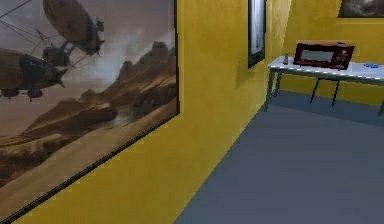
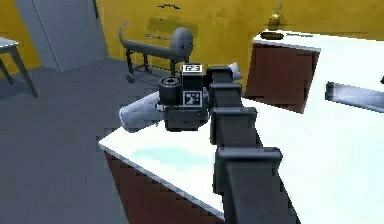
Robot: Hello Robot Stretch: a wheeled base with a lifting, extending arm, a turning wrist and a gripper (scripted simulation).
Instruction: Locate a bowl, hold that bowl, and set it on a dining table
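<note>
My one pincer [image 2: 163, 106] sits at the end of the dark arm [image 2: 245, 150], just by two white marker squares [image 2: 190, 97]. I cannot tell the state of its grip, nor whether it holds anything. One pale grey-blue rounded lump [image 2: 138, 117] sits right at its far end, at nine o'clock from the pincer's body, by the near corner of the white worktop [image 2: 330, 150]. I cannot tell whether the lump rests on that corner or hangs above it. It looks smooth and plain. I cannot make out a rim or hollow, so I will not call it a bowl.

At three o'clock, a second, longer grey-blue lump [image 2: 355, 95] lies on the same worktop. At one o'clock, one small gold ornament [image 2: 272, 18] stands on the worktop's far stretch, above a brown cabinet front [image 2: 285, 78]. At twelve o'clock, one dark bench with a grey bolster [image 2: 170, 45] stands by the yellow wall. One grey door [image 2: 65, 35] is at eleven o'clock.

In the forward view, one large painting [image 1: 90, 95] showing two airships over brown rocks hangs at nine o'clock. At two o'clock, one legged worktop [image 1: 305, 72] carries one red box [image 1: 323, 54].
</note>
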